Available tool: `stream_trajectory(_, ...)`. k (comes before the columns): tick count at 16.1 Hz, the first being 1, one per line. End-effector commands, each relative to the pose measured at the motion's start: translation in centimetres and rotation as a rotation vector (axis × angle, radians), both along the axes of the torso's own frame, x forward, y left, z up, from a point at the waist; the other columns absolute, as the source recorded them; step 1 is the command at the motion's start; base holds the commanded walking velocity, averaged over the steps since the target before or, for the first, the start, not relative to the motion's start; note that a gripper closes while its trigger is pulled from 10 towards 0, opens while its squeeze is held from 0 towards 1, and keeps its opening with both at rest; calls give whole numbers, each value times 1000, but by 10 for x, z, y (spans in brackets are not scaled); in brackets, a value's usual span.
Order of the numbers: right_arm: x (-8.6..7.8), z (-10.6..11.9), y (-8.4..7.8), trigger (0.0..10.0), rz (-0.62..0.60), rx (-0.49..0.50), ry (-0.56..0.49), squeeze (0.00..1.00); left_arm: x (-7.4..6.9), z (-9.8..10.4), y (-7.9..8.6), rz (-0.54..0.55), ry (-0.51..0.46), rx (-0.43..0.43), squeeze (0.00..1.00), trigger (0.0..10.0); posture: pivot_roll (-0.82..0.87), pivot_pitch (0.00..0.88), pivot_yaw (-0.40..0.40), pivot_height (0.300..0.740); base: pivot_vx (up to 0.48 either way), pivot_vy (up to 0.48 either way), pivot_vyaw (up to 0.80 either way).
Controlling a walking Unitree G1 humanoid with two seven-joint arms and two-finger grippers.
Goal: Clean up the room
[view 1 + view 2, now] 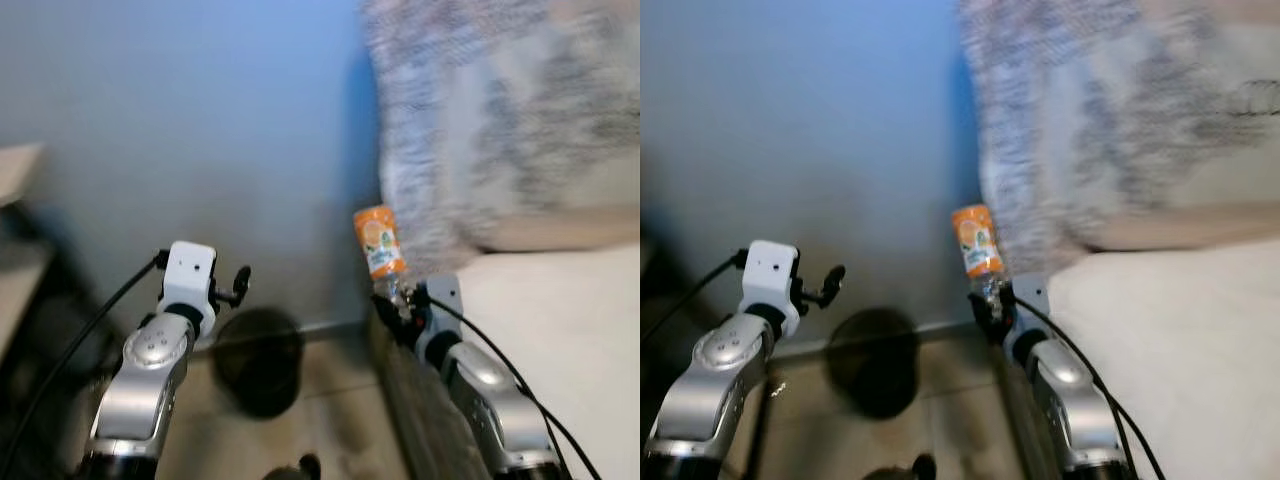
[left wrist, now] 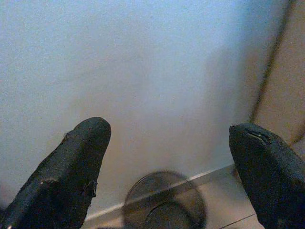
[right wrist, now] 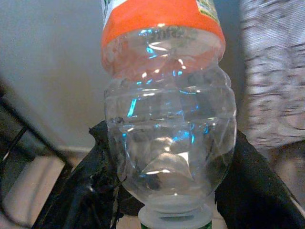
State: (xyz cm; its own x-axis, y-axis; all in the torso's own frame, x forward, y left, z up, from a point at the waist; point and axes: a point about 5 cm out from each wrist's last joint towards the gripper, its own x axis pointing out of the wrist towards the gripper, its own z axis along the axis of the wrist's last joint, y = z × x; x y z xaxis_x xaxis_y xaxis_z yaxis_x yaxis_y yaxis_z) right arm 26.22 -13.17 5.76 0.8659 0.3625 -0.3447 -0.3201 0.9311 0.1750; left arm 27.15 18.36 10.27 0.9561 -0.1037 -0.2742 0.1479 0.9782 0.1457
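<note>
A clear, ribbed plastic bottle [image 3: 169,124] with an orange label sits neck-down, clenched in the right claw [image 1: 398,298] beside the bed [image 1: 560,330] with its smooth cream cover. The left claw [image 2: 167,176] is spread wide, holding nothing, above a round dark bin [image 1: 258,360] by the pale wall [image 1: 200,130].

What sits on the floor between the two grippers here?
A dark round bin stands by the wall, between the open left gripper and the right gripper holding the bottle, in the left eye view.
</note>
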Motion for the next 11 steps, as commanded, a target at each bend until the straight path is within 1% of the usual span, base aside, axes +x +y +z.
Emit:
stream_trajectory(1,3,5,3,10000,1,1,-14,0,1,4,0,-9,-15,7,0,10000,-27,0,36,740,255,0,738)
stream_trajectory(4,3,4,6,10000,-1,5,-8,0,1,4,1,-14,-18,13,0,10000,-25,0,41,740,283,0,737)
stream_trajectory(9,5,5,5,10000,-13,-34,-14,0,2,5,2,-9,-23,19,0,10000,-25,0,44,740,297,0,680)
stream_trajectory(11,8,5,2,10000,-52,-83,-33,0,2,5,2,-11,-24,20,0,10000,-23,0,43,740,324,0,0)
